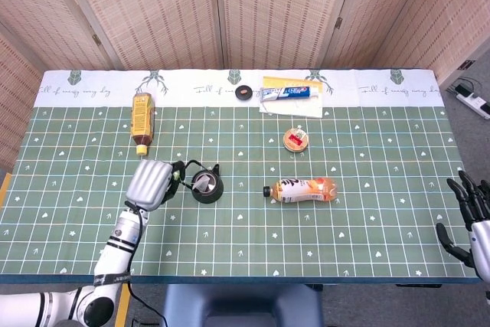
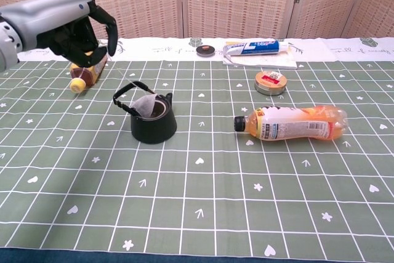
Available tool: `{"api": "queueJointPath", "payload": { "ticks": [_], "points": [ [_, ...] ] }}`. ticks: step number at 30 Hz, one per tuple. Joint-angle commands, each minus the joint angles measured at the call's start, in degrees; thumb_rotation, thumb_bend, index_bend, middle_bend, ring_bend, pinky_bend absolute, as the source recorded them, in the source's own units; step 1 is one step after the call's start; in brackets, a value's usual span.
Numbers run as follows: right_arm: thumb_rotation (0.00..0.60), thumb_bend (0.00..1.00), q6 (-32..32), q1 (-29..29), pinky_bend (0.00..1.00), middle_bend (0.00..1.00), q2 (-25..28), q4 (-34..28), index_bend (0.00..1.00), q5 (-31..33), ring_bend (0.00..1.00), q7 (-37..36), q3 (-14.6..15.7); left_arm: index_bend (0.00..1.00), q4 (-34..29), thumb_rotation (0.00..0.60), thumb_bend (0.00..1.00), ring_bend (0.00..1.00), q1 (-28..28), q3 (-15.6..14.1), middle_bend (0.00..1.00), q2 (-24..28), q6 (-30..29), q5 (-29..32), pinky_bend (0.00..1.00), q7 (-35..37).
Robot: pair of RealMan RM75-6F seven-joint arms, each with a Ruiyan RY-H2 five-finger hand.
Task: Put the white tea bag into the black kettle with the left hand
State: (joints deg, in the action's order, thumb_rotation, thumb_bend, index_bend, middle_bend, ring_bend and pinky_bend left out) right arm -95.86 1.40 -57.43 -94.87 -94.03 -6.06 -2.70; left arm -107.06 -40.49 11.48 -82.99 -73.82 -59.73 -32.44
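Note:
The black kettle (image 1: 207, 188) (image 2: 154, 126) stands lidless on the green cloth, left of the table's middle, its handle tipped to the left. The white tea bag (image 2: 145, 106) (image 1: 200, 181) lies across the kettle's mouth, partly down inside. My left hand (image 1: 151, 183) (image 2: 80, 32) hovers just left of the kettle, above the cloth, with loosely curled fingers holding the tea bag's string. My right hand (image 1: 467, 216) shows only in the head view, at the table's front right corner, fingers spread and empty.
An orange drink bottle (image 1: 300, 189) (image 2: 292, 122) lies right of the kettle. A tea bottle (image 1: 142, 118) (image 2: 86, 69) lies behind my left hand. A round tin (image 1: 295, 138), a toothpaste box (image 1: 289, 93) and a small black disc (image 1: 244, 93) sit further back.

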Motion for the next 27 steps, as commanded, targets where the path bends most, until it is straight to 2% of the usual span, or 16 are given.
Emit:
{"api": "queueJointPath", "payload": {
  "ticks": [1, 5, 8, 12, 16, 18, 19, 22, 24, 27],
  "points": [
    [0.6, 0.44, -0.27, 0.12, 0.0, 0.0, 0.02, 0.0, 0.0, -0.13, 0.12, -0.09, 0.01, 0.58, 1.77, 0.597, 0.53, 1.0, 1.64, -1.84, 1.0, -1.38, 0.56, -2.84, 1.0, 4.67],
    [0.6, 0.44, -0.69, 0.24, 0.0, 0.0, 0.06, 0.25, 0.0, -0.5, 0.12, -0.43, 0.07, 0.57, 4.31, 0.596, 0.53, 1.0, 4.52, -4.87, 1.0, -4.12, -0.47, -7.5, 1.0, 11.86],
    [0.6, 0.44, -0.72, 0.24, 0.0, 0.0, 0.11, 0.34, 0.0, -0.9, 0.12, -0.67, 0.26, 0.55, 8.44, 0.599, 0.53, 1.0, 6.81, -7.56, 1.0, -7.37, -0.56, -10.44, 1.0, 17.82],
    [0.6, 0.44, -1.87, 0.66, 0.0, 0.0, 0.28, 0.32, 0.0, -1.93, 0.12, -1.0, 0.51, 0.54, 13.59, 0.598, 0.53, 1.0, 7.6, -8.0, 1.0, -10.76, 1.12, -11.54, 1.0, 22.82],
    [0.6, 0.44, -3.1, 1.16, 0.0, 0.0, 0.52, 0.74, 0.0, -2.03, 0.12, -2.16, 0.39, 0.53, 16.59, 0.598, 0.53, 1.0, 7.86, -7.65, 1.0, -12.52, 2.78, -11.54, 1.0, 24.78],
    [0.6, 0.44, -2.94, 1.1, 0.0, 0.0, 0.67, 0.96, 0.0, -1.82, 0.12, -2.79, 0.34, 0.45, 17.53, 0.597, 0.5, 1.0, 7.93, -7.35, 1.0, -13.03, 3.73, -10.87, 1.0, 24.63],
    [0.6, 0.44, -2.83, 1.06, 0.0, 0.0, 0.71, 1.02, 0.0, -1.78, 0.12, -2.94, 0.35, 0.35, 18.02, 0.598, 0.44, 1.0, 7.94, -7.11, 1.0, -13.31, 3.87, -10.79, 1.0, 24.6],
    [0.6, 0.44, -2.71, 1.01, 0.0, 0.0, 0.77, 1.11, 0.0, -1.86, 0.12, -3.14, 0.41, 0.15, 19.16, 0.6, 0.25, 1.0, 7.87, -6.06, 1.0, -13.84, 4.29, -10.69, 1.0, 24.73],
    [0.6, 0.44, -2.86, 1.07, 0.0, 0.0, 0.75, 1.08, 0.0, -1.76, 0.12, -3.12, 0.33, 0.11, 19.24, 0.6, 0.2, 1.0, 7.86, -5.41, 1.0, -13.63, 4.7, -10.63, 1.0, 25.2],
    [0.6, 0.44, -2.71, 1.04, 0.0, 0.0, 0.65, 1.03, 0.0, -1.39, 0.12, -2.9, 0.18, 0.1, 19.13, 0.6, 0.18, 1.0, 8.12, -5.29, 1.0, -13.0, 5.3, -10.58, 1.0, 25.18]
  ]
}}
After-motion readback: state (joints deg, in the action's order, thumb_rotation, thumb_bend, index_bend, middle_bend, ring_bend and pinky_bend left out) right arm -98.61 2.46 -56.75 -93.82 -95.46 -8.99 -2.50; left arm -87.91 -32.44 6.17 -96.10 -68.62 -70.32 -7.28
